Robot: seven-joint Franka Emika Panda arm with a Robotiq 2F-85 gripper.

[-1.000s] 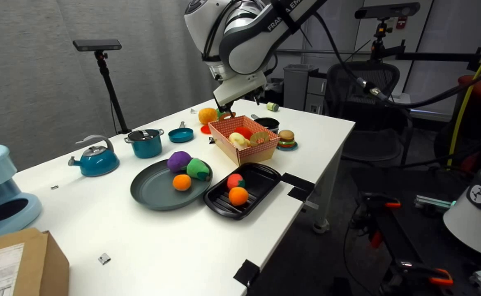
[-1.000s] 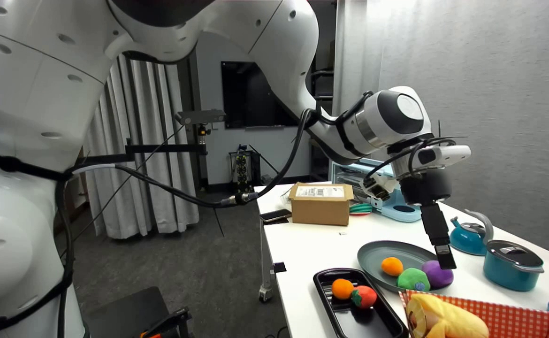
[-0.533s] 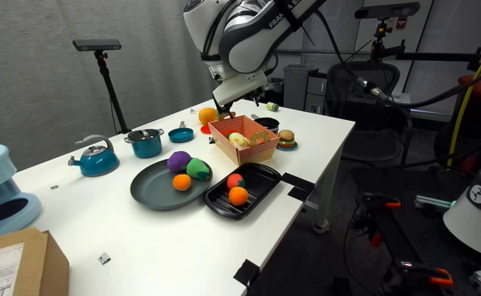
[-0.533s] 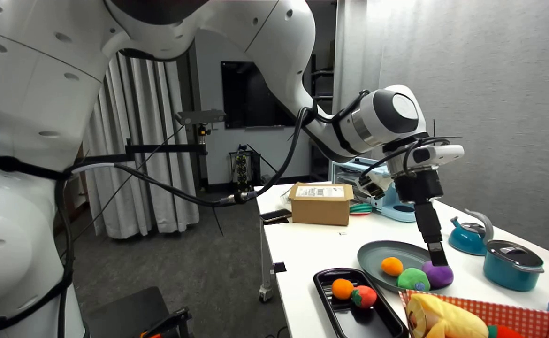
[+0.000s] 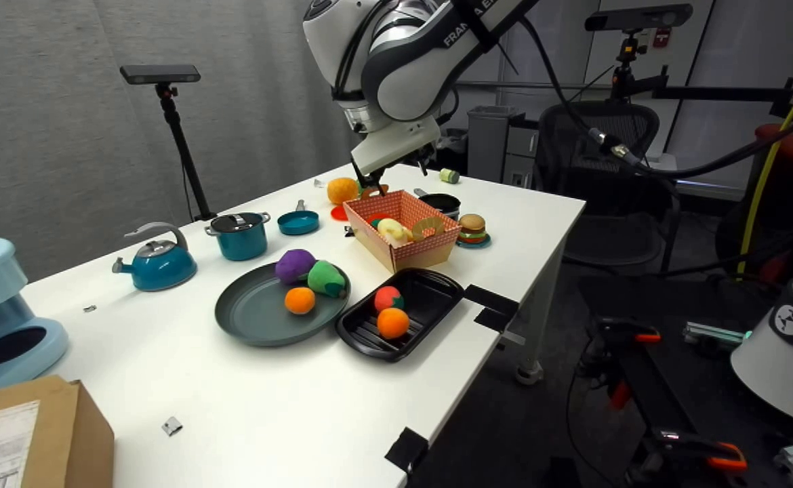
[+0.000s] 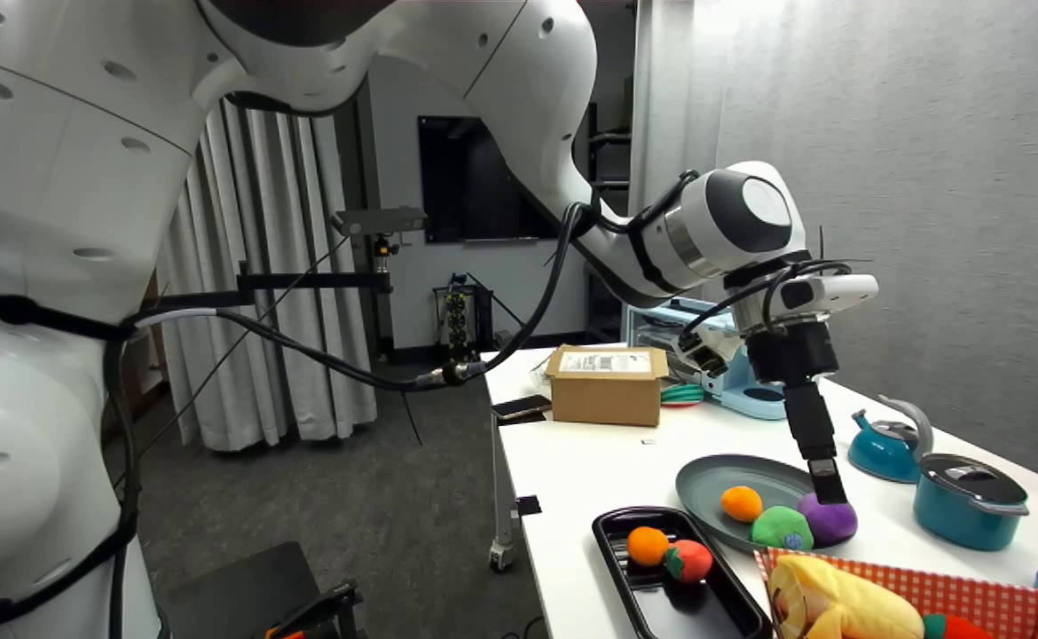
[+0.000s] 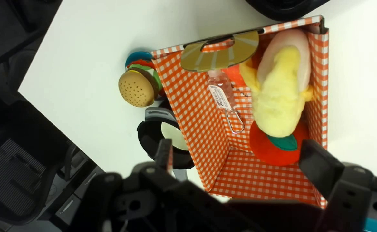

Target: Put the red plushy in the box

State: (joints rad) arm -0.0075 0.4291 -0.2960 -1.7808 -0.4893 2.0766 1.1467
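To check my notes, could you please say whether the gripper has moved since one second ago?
Yes: in an exterior view, the gripper has shifted slightly toward picture left relative to the purple toy.

Yellow toy [image 7: 277, 106] hides pt. of red plushy [image 7: 267, 154]; box [image 6: 1007, 599] cropped in an ext. view.

red plushy [image 7: 272, 155] of matt cloth, box [image 7: 191, 125] of smooth paper card, glossy black tray [image 6: 683, 612], smooth table [image 5: 227, 386]

A mostly yellow toy [image 7: 277, 106] and a red plushy [image 7: 270, 156] with a green leaf [image 7: 285, 143] lie inside the orange-and-white gingham-lined box [image 7: 196, 129]; beside it, a black tray [image 5: 430, 298].
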